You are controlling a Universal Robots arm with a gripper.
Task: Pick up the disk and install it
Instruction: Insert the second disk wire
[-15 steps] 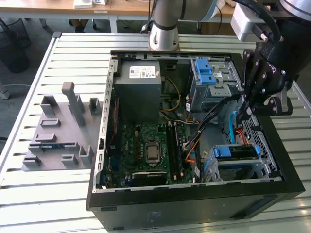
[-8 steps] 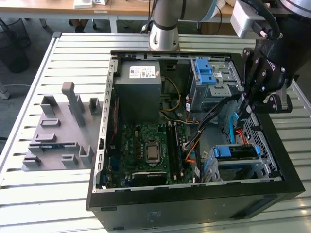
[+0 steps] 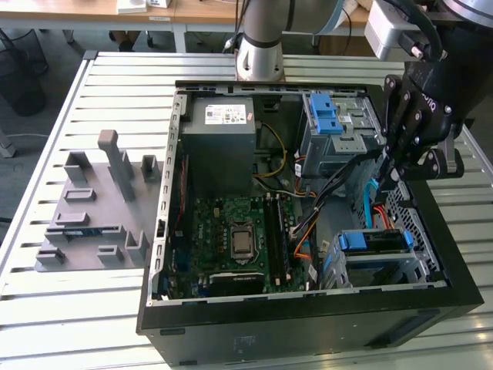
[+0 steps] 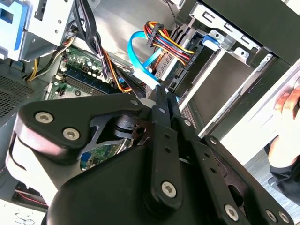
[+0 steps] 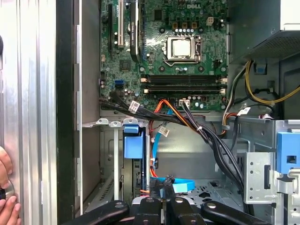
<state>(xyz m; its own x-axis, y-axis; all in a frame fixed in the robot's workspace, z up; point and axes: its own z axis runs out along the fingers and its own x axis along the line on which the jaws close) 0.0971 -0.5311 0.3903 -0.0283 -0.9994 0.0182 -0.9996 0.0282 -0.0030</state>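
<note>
The disk (image 3: 376, 241) sits in its blue carrier inside the drive bay at the case corner, near the front on the exterior view's right. Its blue carrier tab (image 5: 132, 140) appears in the first wrist view, at the bay's mouth. My gripper (image 3: 385, 173) hangs over the case's right side, above and behind that bay, apart from the disk. Its fingers (image 4: 161, 101) are pressed together above a light-blue data cable (image 4: 138, 56). In the first wrist view the gripper's tips show in front of that cable.
The open computer case (image 3: 308, 308) lies on a slatted metal table (image 3: 46, 123). Inside are the motherboard (image 3: 231, 231), a grey power-supply box (image 3: 223, 131), a drive cage with a blue latch (image 3: 327, 116) and cable bundles (image 5: 206, 136). A grey fixture (image 3: 92, 216) stands beside the case. A person's hand (image 5: 7, 199) rests at the table's edge.
</note>
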